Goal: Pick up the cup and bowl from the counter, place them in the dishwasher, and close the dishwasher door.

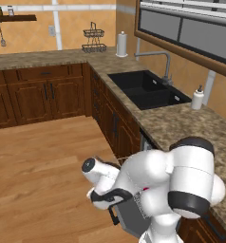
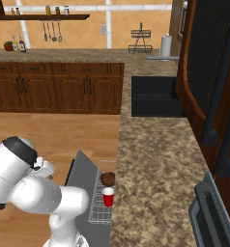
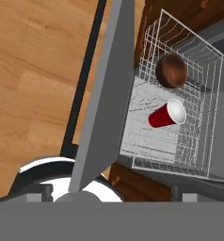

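A: How was the arm posed?

B: It was folded low beside the bench (image 2: 155, 159). In the left base view its white bulk sat at about 5 o'clock, with the hand reaching down toward 7 o'clock, near the grey dishwasher door (image 1: 131, 216). The end effector's tips could barely be made out at the bottom of the hand view; its jaws stood wide apart with nothing between them.

A: And the cup and bowl?

B: Both were in the white wire rack (image 3: 151, 141) of the dishwasher (image 2: 95, 193). In the hand view the cup (image 3: 167, 114) stood upright near the centre, its white mouth pointing to about 2 o'clock. The bowl (image 3: 172, 70) sat just beyond it at roughly 1 o'clock, close by but apart from it.

A: The door?

B: It was not closed; the hand camera looked along its grey panel edge-on, with the wooden floor (image 3: 34, 70) to the left.
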Controlling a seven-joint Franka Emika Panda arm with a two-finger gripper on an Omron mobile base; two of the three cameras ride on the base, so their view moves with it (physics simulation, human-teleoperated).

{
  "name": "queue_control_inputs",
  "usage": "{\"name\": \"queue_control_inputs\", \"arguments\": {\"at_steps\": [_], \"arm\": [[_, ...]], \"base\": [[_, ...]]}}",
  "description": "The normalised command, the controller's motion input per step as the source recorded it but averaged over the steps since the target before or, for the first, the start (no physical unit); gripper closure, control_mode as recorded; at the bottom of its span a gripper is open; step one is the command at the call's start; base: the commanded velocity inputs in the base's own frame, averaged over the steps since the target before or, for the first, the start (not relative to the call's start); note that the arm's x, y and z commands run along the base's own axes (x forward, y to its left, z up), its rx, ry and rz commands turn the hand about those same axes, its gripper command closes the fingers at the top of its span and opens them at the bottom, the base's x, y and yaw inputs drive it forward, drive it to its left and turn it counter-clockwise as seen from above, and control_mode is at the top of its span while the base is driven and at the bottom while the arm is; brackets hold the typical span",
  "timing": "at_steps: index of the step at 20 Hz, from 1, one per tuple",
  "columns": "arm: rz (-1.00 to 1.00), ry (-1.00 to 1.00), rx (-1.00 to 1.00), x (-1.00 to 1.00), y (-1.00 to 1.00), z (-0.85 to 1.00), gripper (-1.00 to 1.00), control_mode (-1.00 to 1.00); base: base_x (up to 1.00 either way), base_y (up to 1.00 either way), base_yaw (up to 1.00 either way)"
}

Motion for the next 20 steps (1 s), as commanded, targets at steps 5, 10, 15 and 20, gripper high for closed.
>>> {"name": "queue_control_inputs", "arguments": {"at_steps": [5,10,15,20], "arm": [[-0.02,-0.01,-0.2,0.47,0.37,-0.34,-1.0,-1.0],[0.0,-0.02,-0.23,0.47,0.39,-0.39,-1.0,-1.0],[-0.03,-0.1,-0.13,0.25,0.26,-0.41,-1.0,-1.0],[-0.14,0.0,-0.19,0.05,0.52,-0.11,-1.0,-1.0]], "base": [[0.0,0.0,0.0],[0.0,0.0,0.0],[0.0,0.0,0.0],[0.0,0.0,0.0]]}}
